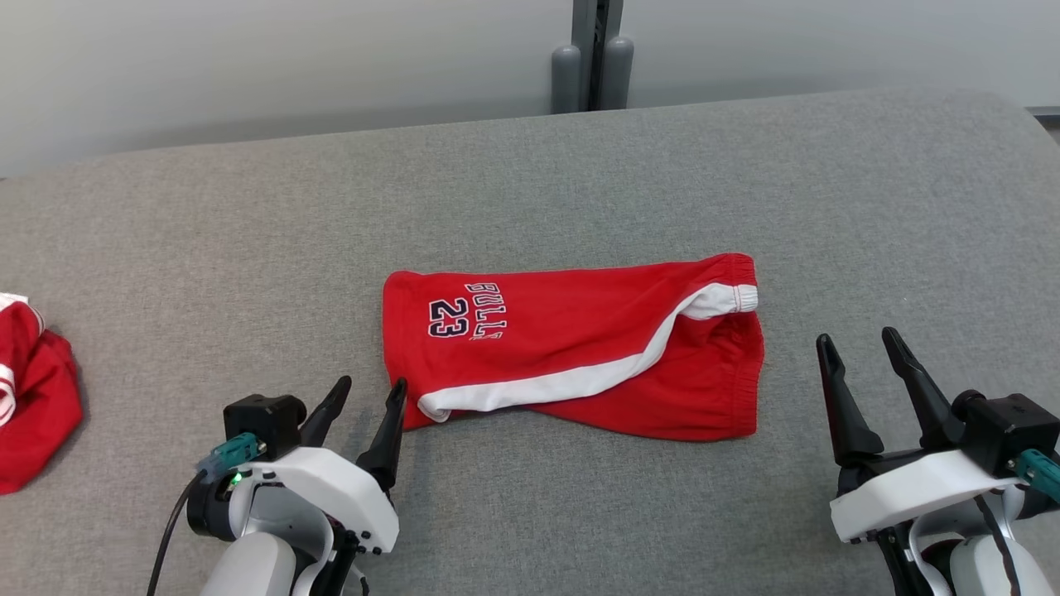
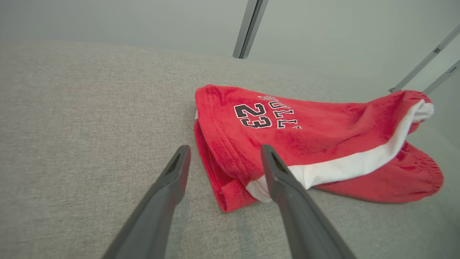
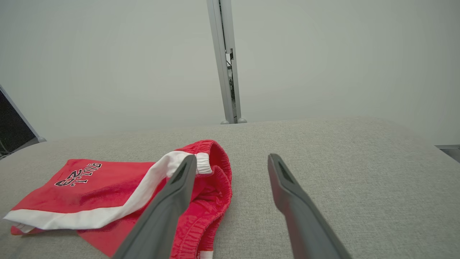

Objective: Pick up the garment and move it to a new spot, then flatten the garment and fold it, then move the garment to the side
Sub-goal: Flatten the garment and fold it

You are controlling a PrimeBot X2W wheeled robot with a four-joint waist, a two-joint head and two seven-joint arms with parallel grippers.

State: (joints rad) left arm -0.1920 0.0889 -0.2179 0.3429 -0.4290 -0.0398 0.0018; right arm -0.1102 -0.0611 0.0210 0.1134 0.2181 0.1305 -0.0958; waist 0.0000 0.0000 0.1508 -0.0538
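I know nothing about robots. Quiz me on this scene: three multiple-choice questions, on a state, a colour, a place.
1. The left gripper and right gripper are: A both open, empty; B both shut on cloth; C one shut.
2. The red shorts' stripe is: A blue; B yellow; C white.
3. The bunched red garment lies: A on the shorts; B at the grey surface's left edge; C in a gripper.
Answers: A, fingers spread, gripping nothing; C, white band on red; B, far left, apart from the shorts.
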